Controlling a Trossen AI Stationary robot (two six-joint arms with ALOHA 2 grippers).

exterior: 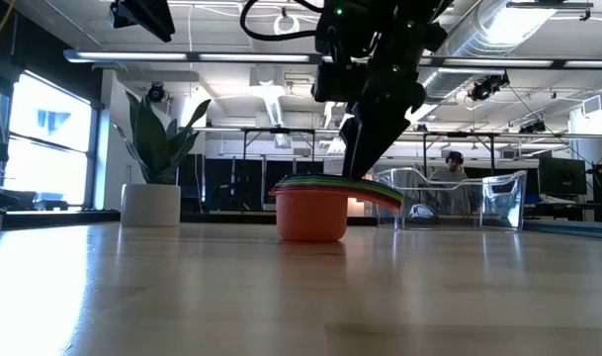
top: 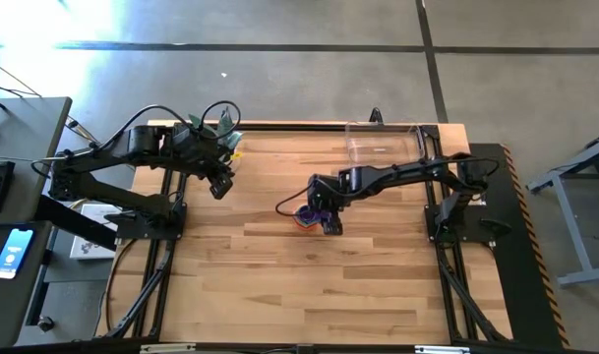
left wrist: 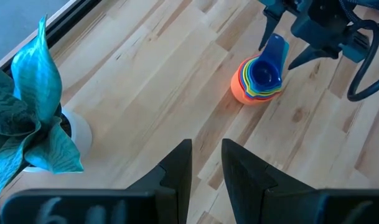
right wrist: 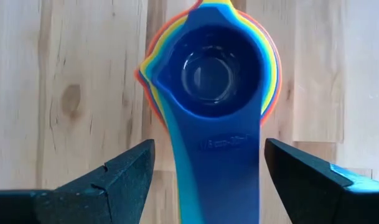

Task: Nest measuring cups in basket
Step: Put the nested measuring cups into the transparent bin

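Observation:
The measuring cups (top: pixel 305 218) stand nested in one stack on their base at the table's middle, orange outermost (exterior: pixel 310 216) and blue innermost (right wrist: pixel 215 68). Their flat handles are fanned together (exterior: pixel 380 192). No purple cup shows. My right gripper (right wrist: pixel 205 180) hovers open above the stack, one finger on either side of the blue handle (right wrist: pixel 217 168) and apart from it. My left gripper (left wrist: pixel 206 168) is open and raised near the table's far left, beside the plant. The clear basket (top: pixel 383 143) sits at the table's far edge.
A white pot with a green plant (exterior: pixel 150 203) stands at the far left corner, under my left arm (top: pixel 181 147). Bare wooden table (top: pixel 309 285) stretches across the near half. A person sits in the room behind the basket (exterior: pixel 455 170).

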